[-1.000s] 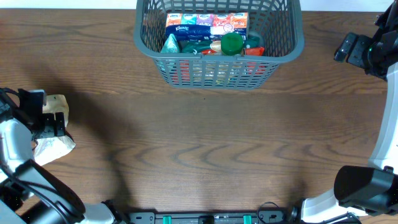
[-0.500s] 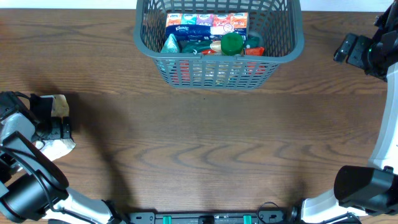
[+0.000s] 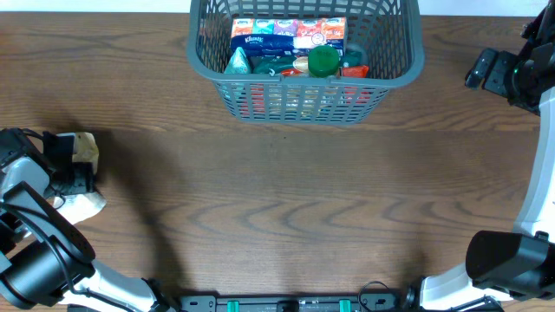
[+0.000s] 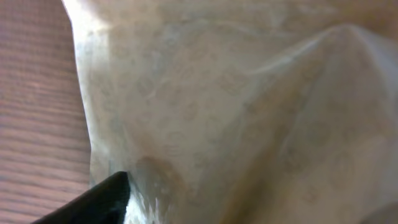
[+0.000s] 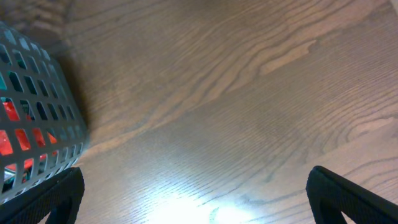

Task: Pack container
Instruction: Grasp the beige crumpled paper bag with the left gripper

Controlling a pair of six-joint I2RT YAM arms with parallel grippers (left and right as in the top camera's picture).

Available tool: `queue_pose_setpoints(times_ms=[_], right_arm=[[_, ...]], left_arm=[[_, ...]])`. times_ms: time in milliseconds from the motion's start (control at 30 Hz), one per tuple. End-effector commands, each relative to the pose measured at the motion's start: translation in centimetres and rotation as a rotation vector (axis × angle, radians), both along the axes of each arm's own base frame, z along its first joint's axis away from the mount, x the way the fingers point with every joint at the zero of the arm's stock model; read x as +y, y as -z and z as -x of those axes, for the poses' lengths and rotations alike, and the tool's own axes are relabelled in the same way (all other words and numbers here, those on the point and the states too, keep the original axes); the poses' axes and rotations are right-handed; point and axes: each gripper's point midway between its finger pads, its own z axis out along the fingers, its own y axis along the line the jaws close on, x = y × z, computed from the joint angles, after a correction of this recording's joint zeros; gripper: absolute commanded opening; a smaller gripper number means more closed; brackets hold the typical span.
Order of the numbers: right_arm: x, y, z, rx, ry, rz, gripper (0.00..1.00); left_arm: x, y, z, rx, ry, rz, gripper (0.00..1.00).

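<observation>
one pale bag (image 3: 85,204) at left gripper (image 3: 75,170); right gripper (image 5: 194,186) spread beside container (image 3: 305,81)

The container (image 3: 305,81) is cut at its far rim by the picture's top. At the table's left edge the left gripper (image 3: 76,173) hides part of a pale bag (image 3: 85,204); its grip cannot be told.

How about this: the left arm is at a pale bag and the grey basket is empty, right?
Not empty. The overhead view shows the grey basket holding tissue packs and a green-capped bottle. The left gripper is indeed at the pale bag.
</observation>
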Motion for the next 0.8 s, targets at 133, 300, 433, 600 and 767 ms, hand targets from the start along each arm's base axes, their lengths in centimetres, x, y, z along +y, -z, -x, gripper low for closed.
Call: queue_pose_setpoints(times_ms=[133, 300, 433, 600, 767], right_arm=[[-0.1, 0.3, 0.0, 0.008, 0.006, -0.004, 0.99], [-0.1, 0.3, 0.0, 0.008, 0.002, -0.002, 0.99], [-0.1, 0.3, 0.0, 0.012, -0.014, 0.005, 0.99], [-0.1, 0.3, 0.0, 0.012, -0.014, 0.005, 0.99], [-0.1, 0.3, 0.0, 0.014, -0.024, 0.01, 0.99]], left_arm=[[-0.6, 1.2, 0.8, 0.04, -0.097, 0.054, 0.11], [-0.8, 0.3, 0.5, 0.006, -0.191, 0.09, 0.06], [-0.9, -2.8, -0.8, -0.068, -0.225, 0.08, 0.06], [-2.4, -8.6, -2.9, -0.154, -0.202, 0.05, 0.06], [-6.1, -15.4, -5.2, -0.2, -0.133, 0.035, 0.06]])
